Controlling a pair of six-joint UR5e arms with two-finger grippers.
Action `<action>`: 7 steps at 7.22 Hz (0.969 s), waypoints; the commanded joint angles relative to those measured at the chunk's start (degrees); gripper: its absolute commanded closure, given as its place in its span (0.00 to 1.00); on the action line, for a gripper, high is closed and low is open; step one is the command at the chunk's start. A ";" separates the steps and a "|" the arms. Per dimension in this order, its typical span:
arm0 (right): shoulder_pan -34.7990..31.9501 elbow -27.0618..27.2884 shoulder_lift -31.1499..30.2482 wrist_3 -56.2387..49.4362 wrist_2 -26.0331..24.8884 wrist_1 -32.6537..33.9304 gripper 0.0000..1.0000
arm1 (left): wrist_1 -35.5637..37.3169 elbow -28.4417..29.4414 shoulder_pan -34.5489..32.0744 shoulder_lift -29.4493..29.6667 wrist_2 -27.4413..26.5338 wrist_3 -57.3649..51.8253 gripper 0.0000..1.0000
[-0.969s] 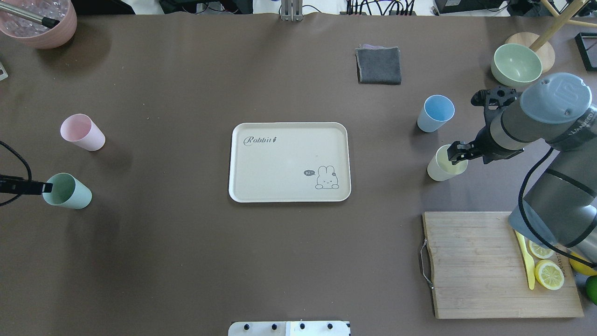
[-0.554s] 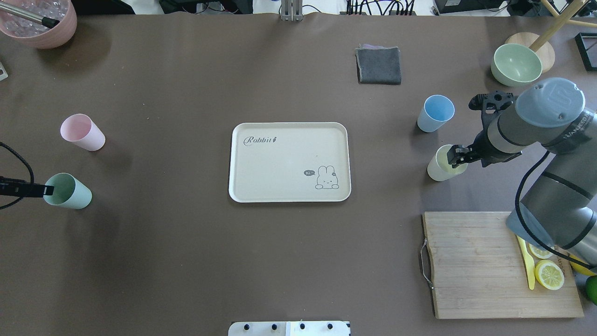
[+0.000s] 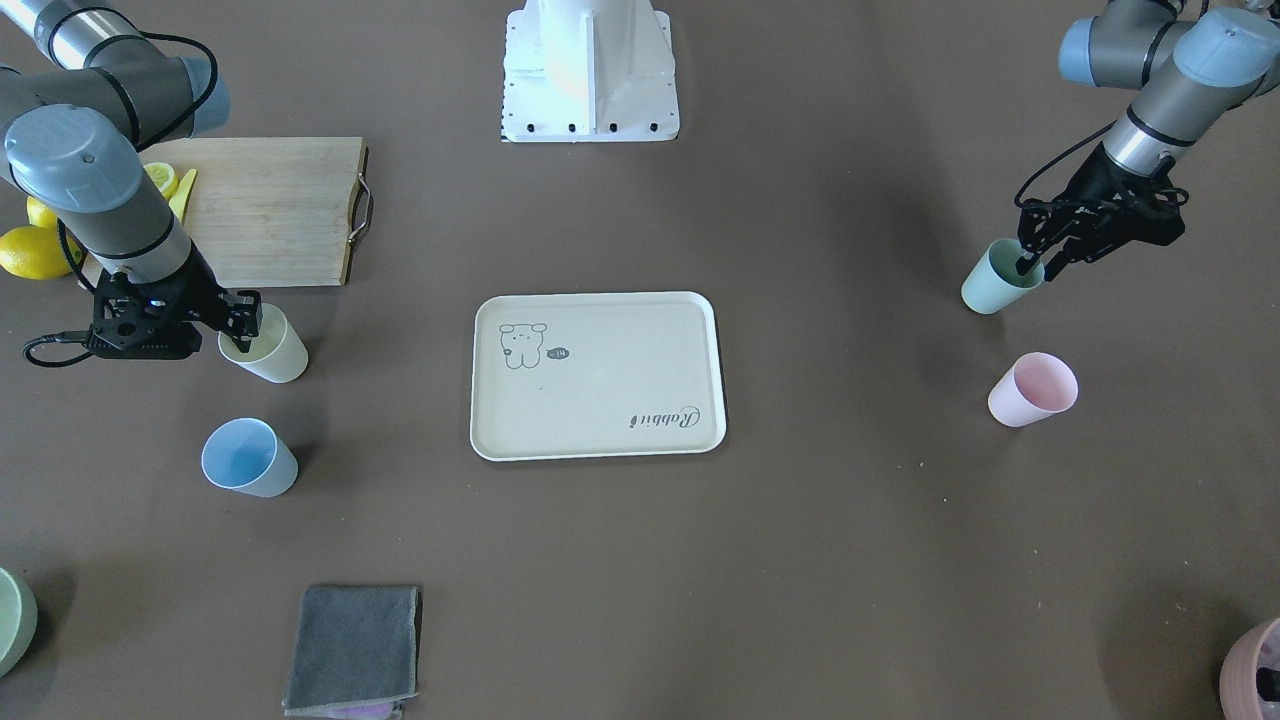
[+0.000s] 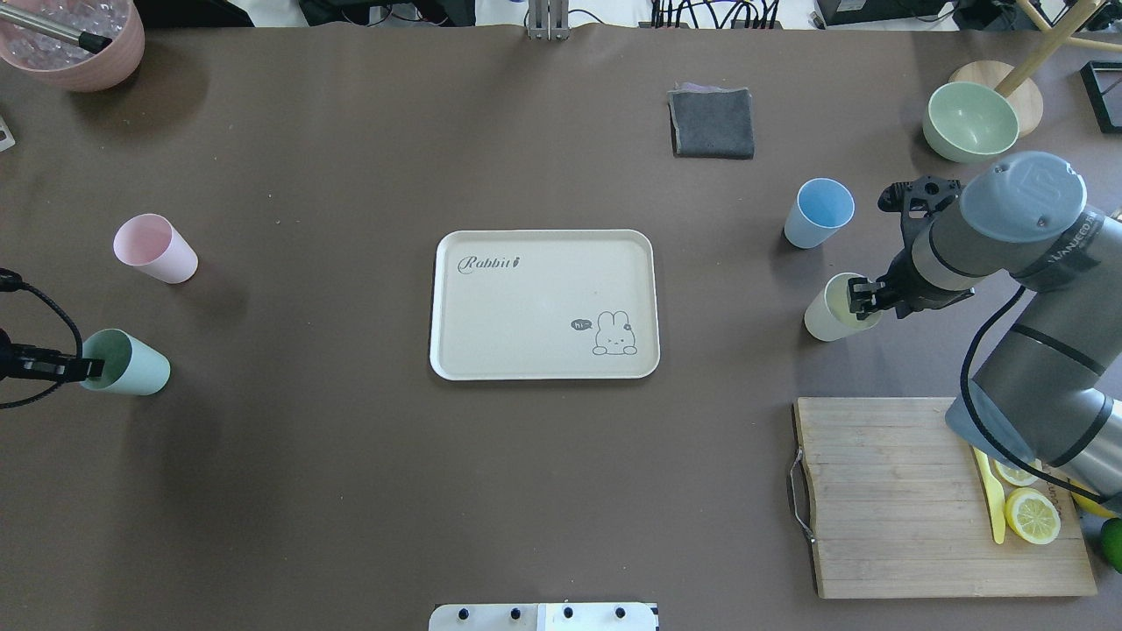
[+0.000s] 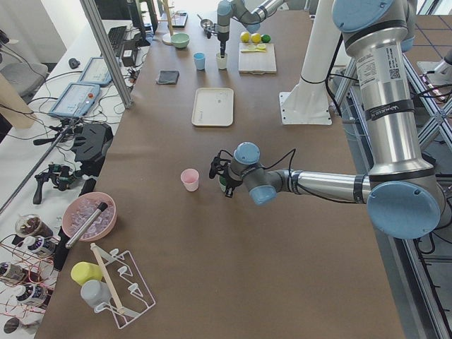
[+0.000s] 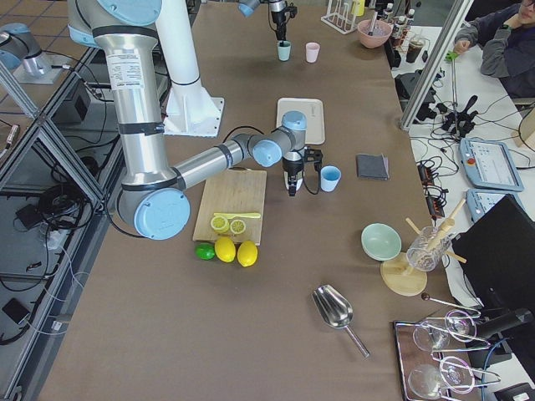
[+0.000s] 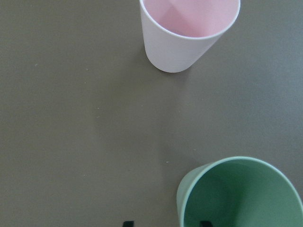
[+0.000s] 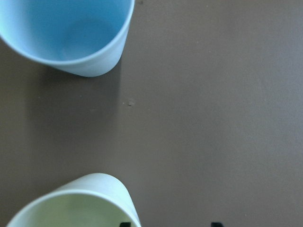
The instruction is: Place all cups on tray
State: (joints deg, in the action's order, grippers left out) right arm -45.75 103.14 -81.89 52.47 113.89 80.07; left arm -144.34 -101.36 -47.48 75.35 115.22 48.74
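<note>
The cream tray (image 4: 526, 298) lies at the table's middle with no cups on it. The mint green cup (image 4: 136, 370) and the pink cup (image 4: 158, 251) stand at the left. The light blue cup (image 4: 820, 213) and the pale yellow cup (image 4: 828, 315) stand at the right. My left gripper (image 4: 86, 368) is open and straddles the mint cup's rim: in the left wrist view (image 7: 165, 223) one fingertip is inside the cup (image 7: 241, 194) and one outside. My right gripper (image 4: 861, 298) is open over the yellow cup's near rim (image 8: 80, 203), one fingertip at the wall and one outside.
A wooden cutting board (image 4: 885, 499) with lemon slices (image 4: 1033, 515) and a yellow knife lies at the front right. A folded grey cloth (image 4: 712, 123) and a pale green bowl (image 4: 971, 121) are at the back right. A mauve pot (image 4: 83, 48) is at the back left.
My right gripper has come down and slightly forward onto the yellow cup's rim. My left gripper has lowered onto the mint cup's rim, and that cup has shifted slightly.
</note>
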 commanded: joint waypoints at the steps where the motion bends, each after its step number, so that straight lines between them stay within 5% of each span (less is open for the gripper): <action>1: -0.04 0.22 0.07 0.26 -0.15 0.00 1.00 | -0.15 -1.11 -0.15 -0.02 0.36 0.04 1.00; 4: -5.46 6.35 0.07 0.43 4.13 0.96 1.00 | 0.98 -5.23 -3.03 0.41 5.16 0.21 1.00; 7: -2.18 10.68 7.84 13.83 1.54 9.97 1.00 | 23.07 -14.47 -3.06 14.32 5.37 8.00 1.00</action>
State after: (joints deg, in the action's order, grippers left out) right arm -50.42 112.78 -78.62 59.82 117.34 85.27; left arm -130.07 -113.00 -50.92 82.85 120.52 52.63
